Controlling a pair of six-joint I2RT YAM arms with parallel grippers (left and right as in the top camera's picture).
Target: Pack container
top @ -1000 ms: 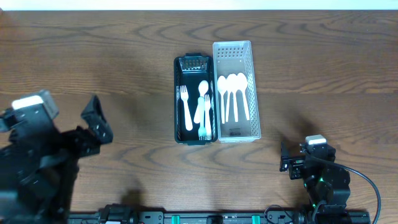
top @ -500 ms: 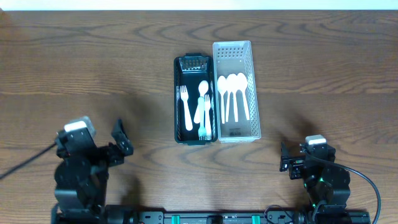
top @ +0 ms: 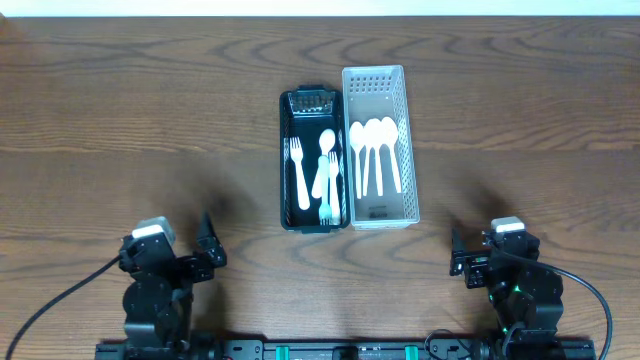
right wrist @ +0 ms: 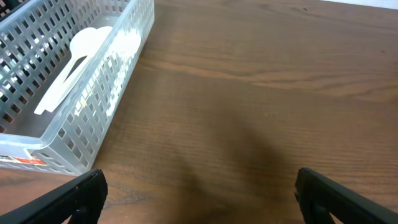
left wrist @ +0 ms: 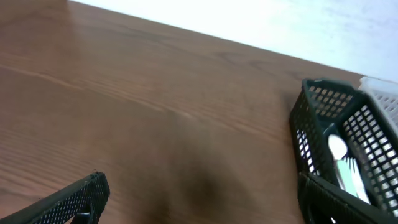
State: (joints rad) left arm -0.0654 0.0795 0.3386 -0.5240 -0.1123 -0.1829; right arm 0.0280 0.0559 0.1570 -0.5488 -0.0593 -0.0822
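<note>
A black mesh basket (top: 286, 165) sits mid-table with white forks and a spoon (top: 326, 170) inside; it also shows at the right of the left wrist view, black basket (left wrist: 317, 127). A white mesh basket (top: 410, 150) stands touching its right side and holds four white spoons (top: 374, 150); the right wrist view shows this white basket (right wrist: 106, 93) at its left. My left gripper (top: 208, 255) is open near the front left edge. My right gripper (top: 457, 258) stands open at the front right. Neither holds anything.
Brown wood table (top: 150, 120) stretches bare around both baskets. A rail with mounts (top: 330, 350) runs along the front edge between the two arm bases.
My left arm has pulled back from the left side and folded down to its base at the front left. The right arm and the baskets have not moved.
</note>
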